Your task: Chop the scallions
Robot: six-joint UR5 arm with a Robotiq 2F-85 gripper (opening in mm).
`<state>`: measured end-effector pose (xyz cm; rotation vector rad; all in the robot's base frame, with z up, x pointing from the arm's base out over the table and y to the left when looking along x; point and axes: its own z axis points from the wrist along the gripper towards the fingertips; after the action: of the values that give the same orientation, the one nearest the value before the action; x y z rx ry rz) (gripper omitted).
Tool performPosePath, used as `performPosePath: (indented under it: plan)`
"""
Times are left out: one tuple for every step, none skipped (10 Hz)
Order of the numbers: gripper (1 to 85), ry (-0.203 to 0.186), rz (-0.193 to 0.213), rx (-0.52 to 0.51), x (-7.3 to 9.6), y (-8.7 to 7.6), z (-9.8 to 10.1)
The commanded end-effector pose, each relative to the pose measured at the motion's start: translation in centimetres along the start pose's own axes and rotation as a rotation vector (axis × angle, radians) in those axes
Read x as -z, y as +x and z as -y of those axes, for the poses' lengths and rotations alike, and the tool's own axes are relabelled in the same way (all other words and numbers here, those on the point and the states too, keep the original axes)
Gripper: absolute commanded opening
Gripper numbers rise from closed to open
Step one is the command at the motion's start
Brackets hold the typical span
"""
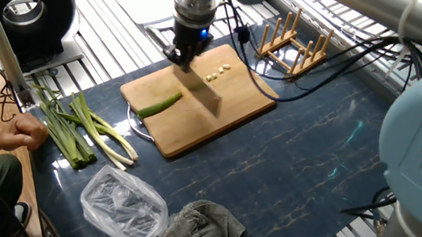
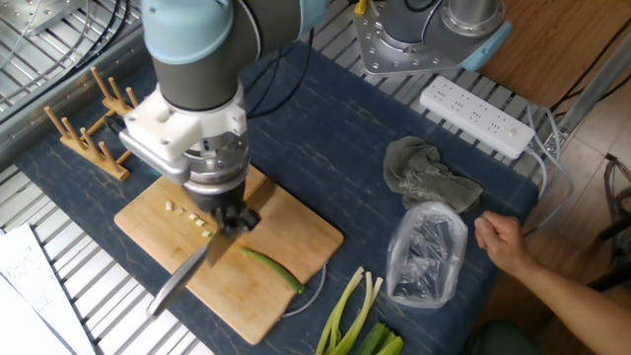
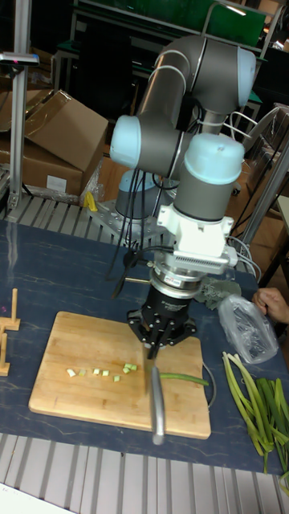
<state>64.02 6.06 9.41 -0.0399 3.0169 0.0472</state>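
One stalk (image 1: 160,103) of the scallions is lying on the wooden cutting board (image 1: 237,98), and the gripper (image 2: 233,217) is clamping a knife (image 3: 156,392) by the top of its blade, fingers closed tight around it, blade reaching out over the board beside the stalk's cut end. A row of small chopped bits (image 3: 98,371) is sitting on the board on the far side of the blade from the stalk. To my eye the slicing is well underway with most of this stalk left; the blade should be coming down square across the stalk, close to its cut end, and staying over the wood. More whole scallions (image 1: 82,129) are waiting on the dark table (image 1: 310,162) beside the board, near a person's hand (image 1: 25,131). As for containers, a clear plastic bag (image 2: 427,254) is lying near a crumpled grey cloth (image 2: 426,174); I cannot tell what is in it.
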Motion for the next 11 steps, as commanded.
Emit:
performPosePath:
  plan:
    - [1.3,-0.014,-0.006,-0.027,1.2,-0.6,-1.5]
    - [1.3,-0.014,-0.013,-0.035,1.5,-0.3,-2.1]
    - [1.3,-0.016,-0.012,-0.036,1.6,-0.1,-2.6]
    - [1.3,-0.011,-0.012,-0.034,1.8,0.1,-2.8]
    - [1.3,-0.011,-0.018,-0.028,1.9,0.5,-2.8]
    - [1.3,-0.011,-0.027,-0.02,2.1,0.9,-2.8]
    - [1.3,-0.004,-0.032,0.002,2.2,1.4,-2.6]
    - [1.3,-0.011,-0.012,0.023,1.7,1.7,-2.8]
    - [1.3,-0.006,0.003,0.051,1.0,1.7,-2.8]
    - [1.3,0.006,0.008,0.071,0.5,1.5,-2.7]
    - [1.3,0.009,0.016,0.079,0.1,1.3,-2.9]
